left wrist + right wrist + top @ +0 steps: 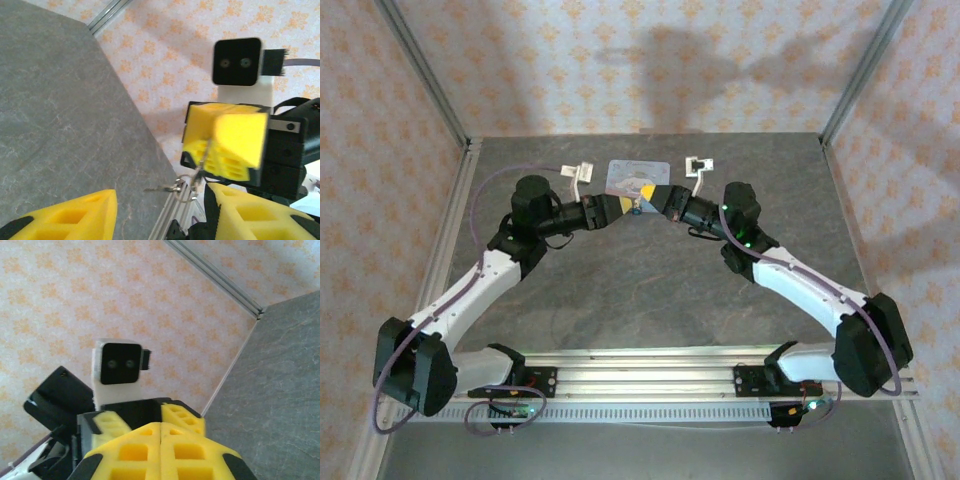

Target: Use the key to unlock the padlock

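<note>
Key [161,189] hanging from right end effector [215,145], tin [625,172] behind

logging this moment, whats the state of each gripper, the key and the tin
left gripper: half open, closing
right gripper: shut on the key
key: pinched in the right gripper, held off the table, its ring dangling below
tin: lying flat on the table, under the two grippers
</note>
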